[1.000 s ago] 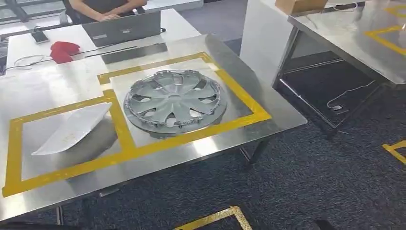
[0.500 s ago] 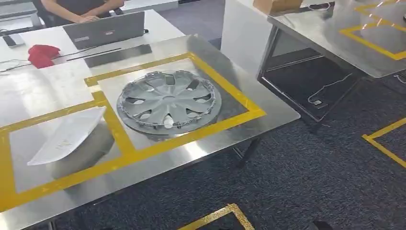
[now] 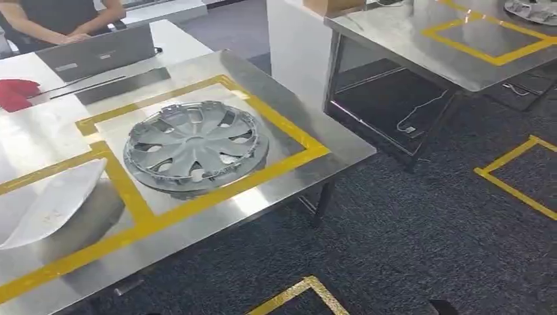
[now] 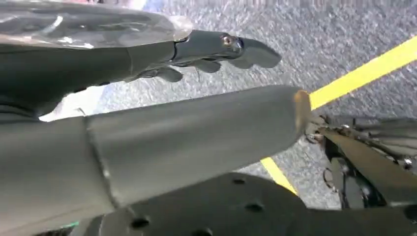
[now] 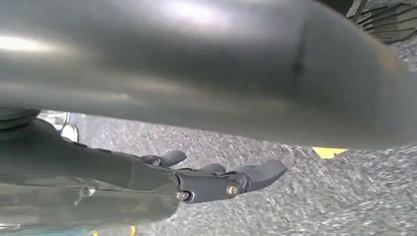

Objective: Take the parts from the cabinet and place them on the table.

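Observation:
A silver hubcap [image 3: 195, 146] lies flat inside the right yellow-taped square on the steel table [image 3: 289, 111]. A white curved panel [image 3: 52, 202] rests in the left taped square beside it. My left hand [image 4: 147, 83] hangs over dark carpet with its fingers stretched out and nothing in it. My right hand [image 5: 196, 182] also hangs above the carpet, its fingers extended and empty.
A second steel table [image 3: 407, 39] with a yellow square stands at the back right, a cardboard box [image 3: 332, 5] on its corner. A person sits at a laptop [image 3: 98, 51] behind the near table. Red cloth [image 3: 13, 92] lies at far left. Yellow floor tape [image 3: 512, 184] marks the carpet.
The whole head view has shifted left, so the camera is turning right. The hubcap and white panel keep their places on the table.

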`<state>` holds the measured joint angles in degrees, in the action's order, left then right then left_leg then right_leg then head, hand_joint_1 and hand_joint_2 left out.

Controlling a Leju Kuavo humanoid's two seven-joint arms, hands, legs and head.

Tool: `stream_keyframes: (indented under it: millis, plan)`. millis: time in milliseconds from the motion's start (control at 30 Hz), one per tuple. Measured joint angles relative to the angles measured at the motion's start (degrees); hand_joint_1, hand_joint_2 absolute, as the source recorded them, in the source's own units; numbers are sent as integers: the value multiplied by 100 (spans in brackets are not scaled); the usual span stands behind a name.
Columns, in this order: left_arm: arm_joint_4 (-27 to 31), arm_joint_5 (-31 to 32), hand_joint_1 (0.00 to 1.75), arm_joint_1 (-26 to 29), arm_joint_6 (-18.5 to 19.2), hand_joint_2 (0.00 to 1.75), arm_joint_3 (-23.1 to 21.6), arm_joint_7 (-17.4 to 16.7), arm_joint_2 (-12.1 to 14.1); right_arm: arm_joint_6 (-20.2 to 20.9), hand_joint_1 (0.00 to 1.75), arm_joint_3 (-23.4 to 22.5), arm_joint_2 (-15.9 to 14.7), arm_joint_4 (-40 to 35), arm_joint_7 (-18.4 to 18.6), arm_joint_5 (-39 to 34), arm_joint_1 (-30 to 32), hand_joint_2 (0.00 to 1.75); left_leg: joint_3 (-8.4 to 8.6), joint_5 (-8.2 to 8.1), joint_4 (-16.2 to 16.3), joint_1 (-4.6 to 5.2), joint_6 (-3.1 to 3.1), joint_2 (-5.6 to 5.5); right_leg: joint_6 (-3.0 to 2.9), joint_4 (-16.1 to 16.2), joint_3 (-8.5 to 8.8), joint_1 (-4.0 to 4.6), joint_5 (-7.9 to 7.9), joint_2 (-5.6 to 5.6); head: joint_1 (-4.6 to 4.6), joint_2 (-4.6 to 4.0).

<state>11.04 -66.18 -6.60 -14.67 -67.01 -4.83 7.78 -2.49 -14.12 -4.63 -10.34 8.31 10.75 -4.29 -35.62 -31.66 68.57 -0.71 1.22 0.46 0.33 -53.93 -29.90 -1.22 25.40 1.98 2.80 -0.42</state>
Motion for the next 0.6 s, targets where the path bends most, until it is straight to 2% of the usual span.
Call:
stream_keyframes:
  millis: [33,67,100,167,233,267,300,333,400,433,467,500,533,567,600]
  plan:
    - [0,0,0,-3,0,0,0,0,9,0,0,0,2,2,-4,0,-1,0,264,294,-568,-17,3,-25,27,-3,15,-12,3,55,0,0]
    - [0,0,0,-5,0,0,0,2,13,0,0,2,2,4,-4,0,-1,0,516,532,-1112,-43,6,-142,61,-12,16,-22,12,97,0,0]
    - [0,0,0,-4,2,0,0,2,11,0,0,0,0,7,-7,0,-7,0,602,515,-1366,-49,2,-294,112,-39,-9,5,21,132,0,0]
    - [0,0,0,-18,15,0,0,2,11,0,0,0,0,7,-7,0,-6,0,579,526,-1362,-23,-64,-241,180,-32,-41,9,4,196,-2,0]
    - [0,0,0,-27,35,0,0,2,7,0,0,0,0,15,-7,0,10,0,580,540,-1373,-7,-151,-182,260,-5,-49,-25,-11,265,-4,0]
    - [0,-2,0,-29,37,0,0,2,4,0,0,2,0,15,-7,0,14,0,599,569,-1421,-33,-202,-123,275,-63,-49,-46,36,200,-4,0]
    - [0,-2,0,-28,39,0,0,4,4,0,0,2,2,17,-4,0,10,0,606,574,-1437,-22,-234,-99,286,-280,-140,-23,193,5,-9,0]
    - [0,0,0,-23,44,0,0,4,4,0,0,2,0,17,-7,0,0,0,599,574,-1437,-8,-272,-59,301,-724,-356,-23,455,-88,-7,0]
    - [0,0,0,-13,50,0,0,4,7,0,0,0,0,17,2,0,-2,0,592,567,-1434,22,-288,29,317,-1730,-815,-24,881,-131,-7,0]
    - [0,2,0,-11,55,0,0,4,7,0,0,2,0,20,22,-2,4,0,592,564,-1433,34,-292,67,317,-1972,-929,-24,927,-134,-9,0]
    - [0,4,0,-11,72,0,0,4,7,0,0,2,0,22,33,-4,14,0,598,562,-1432,45,-295,102,306,-1913,-899,-24,826,-141,-7,0]
    - [0,9,0,-12,85,0,0,4,-2,0,0,2,0,22,39,-9,14,0,606,557,-1429,51,-295,131,288,-1606,-745,-21,624,-150,-7,0]
    - [0,11,0,-16,85,0,0,4,-9,-2,0,2,0,22,44,-9,11,0,620,551,-1428,57,-289,162,258,-1092,-482,-8,361,-178,-7,0]
    - [0,18,0,-20,85,0,0,4,-18,-7,0,0,0,22,44,-9,7,0,641,542,-1428,57,-277,192,217,-536,-189,17,126,-259,-7,0]
    - [0,20,0,-20,85,0,0,7,-24,-9,0,0,0,22,46,-9,-2,0,653,528,-1423,71,-255,220,164,-100,15,70,68,-475,-7,0]
